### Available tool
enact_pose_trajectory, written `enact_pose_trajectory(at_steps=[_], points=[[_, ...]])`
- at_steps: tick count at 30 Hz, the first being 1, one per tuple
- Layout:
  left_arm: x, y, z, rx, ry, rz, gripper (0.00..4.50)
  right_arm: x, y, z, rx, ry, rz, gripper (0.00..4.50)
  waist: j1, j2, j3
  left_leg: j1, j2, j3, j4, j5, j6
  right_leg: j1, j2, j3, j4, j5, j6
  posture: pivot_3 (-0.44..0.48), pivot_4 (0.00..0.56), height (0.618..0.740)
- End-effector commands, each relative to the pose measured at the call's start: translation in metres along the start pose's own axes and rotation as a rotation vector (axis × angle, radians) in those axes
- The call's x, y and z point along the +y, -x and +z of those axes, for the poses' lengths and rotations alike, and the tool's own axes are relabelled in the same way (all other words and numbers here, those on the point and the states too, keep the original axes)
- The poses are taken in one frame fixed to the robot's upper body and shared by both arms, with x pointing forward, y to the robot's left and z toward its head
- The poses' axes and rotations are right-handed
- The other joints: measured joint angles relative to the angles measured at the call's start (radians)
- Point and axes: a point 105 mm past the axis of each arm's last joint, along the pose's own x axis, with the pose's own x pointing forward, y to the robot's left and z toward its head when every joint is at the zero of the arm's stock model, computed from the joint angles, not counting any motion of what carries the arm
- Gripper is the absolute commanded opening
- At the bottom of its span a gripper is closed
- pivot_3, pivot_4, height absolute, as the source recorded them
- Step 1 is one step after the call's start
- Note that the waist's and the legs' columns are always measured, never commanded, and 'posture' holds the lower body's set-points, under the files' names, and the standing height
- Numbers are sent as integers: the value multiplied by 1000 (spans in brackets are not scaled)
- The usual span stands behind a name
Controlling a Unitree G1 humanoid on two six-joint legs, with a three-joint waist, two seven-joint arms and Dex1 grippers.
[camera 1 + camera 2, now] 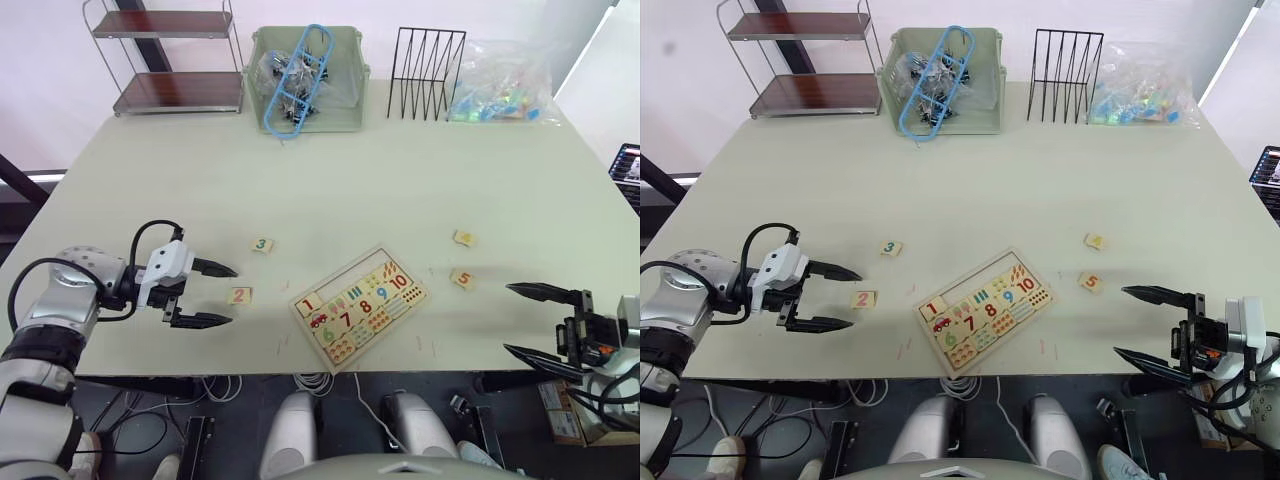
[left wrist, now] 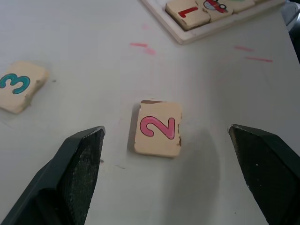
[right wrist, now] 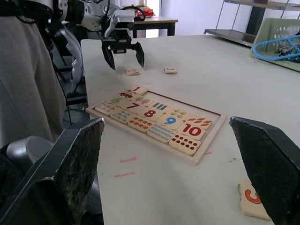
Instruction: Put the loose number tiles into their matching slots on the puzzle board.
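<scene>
The puzzle board (image 1: 360, 305) lies tilted near the table's front edge, with tile 1 (image 1: 309, 303) seated at the end of its row of slots (image 1: 345, 281). Tile 2 (image 2: 158, 127) lies flat left of the board, and my left gripper (image 1: 228, 295) stands open with a finger on each side of it, not touching. Tile 3 (image 1: 262, 244) lies behind tile 2. Right of the board are tile 4 (image 1: 463, 237) and tile 5 (image 1: 461, 279). My right gripper (image 1: 508, 318) is open and empty near the front right edge, pointing toward the board (image 3: 159, 119).
Along the back of the table stand a metal shelf (image 1: 170, 60), a green bin with blue hangers (image 1: 305, 75), a black wire rack (image 1: 425, 60) and a clear bag of colourful pieces (image 1: 505, 85). The table's front edge runs just below the board.
</scene>
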Motion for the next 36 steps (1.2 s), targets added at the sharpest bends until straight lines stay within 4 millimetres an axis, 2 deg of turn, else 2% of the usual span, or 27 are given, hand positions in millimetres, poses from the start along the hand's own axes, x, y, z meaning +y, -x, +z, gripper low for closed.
enact_pose_trajectory(at_steps=[1, 8, 12, 17, 18, 27, 36], points=[[0, 2, -2, 16, -25, -28, 4457, -1, 2, 7, -13, 36, -3, 4500, 0, 0, 0, 0, 0, 0, 0, 0, 0, 0, 0, 0, 0, 0, 0, 0, 150, 740], [4, -6, -2, -3, -22, -37, 4457, -2, 4, 5, -12, 37, -12, 4500, 0, 0, 0, 0, 0, 0, 0, 0, 0, 0, 0, 0, 0, 0, 0, 0, 150, 740], [5, -9, 0, -29, -18, -34, 3398, -1, 5, 4, -13, 40, -21, 4500, 2, 0, 0, 0, 0, 0, 1, 0, 0, 0, 0, 0, 1, 1, 1, 0, 150, 740], [2, -10, -3, -22, -17, -39, 1089, -1, 5, 3, -13, 39, -24, 4500, 0, 0, 0, 0, 0, 0, 1, 0, 0, 0, 0, 0, 1, 1, 2, 0, 150, 740], [1, -9, -3, -22, -16, -40, 946, -1, 6, 3, -13, 39, -25, 4500, 0, 0, 0, 0, 0, 0, 1, 0, 0, 0, 0, 0, 1, 1, 2, 0, 150, 740], [1, -8, 2, -38, -26, -39, 949, -4, 9, 0, -18, 28, -42, 4500, 0, 0, 0, 0, 0, 0, 1, 0, 0, 0, 0, 0, 1, 1, 1, 0, 150, 740], [-3, 7, 19, -71, 14, -18, 949, -4, 16, 1, -32, 26, -79, 4500, 0, 0, 0, 0, 0, 0, 1, 0, 0, 0, 0, 0, 1, 1, 1, 0, 150, 740]])
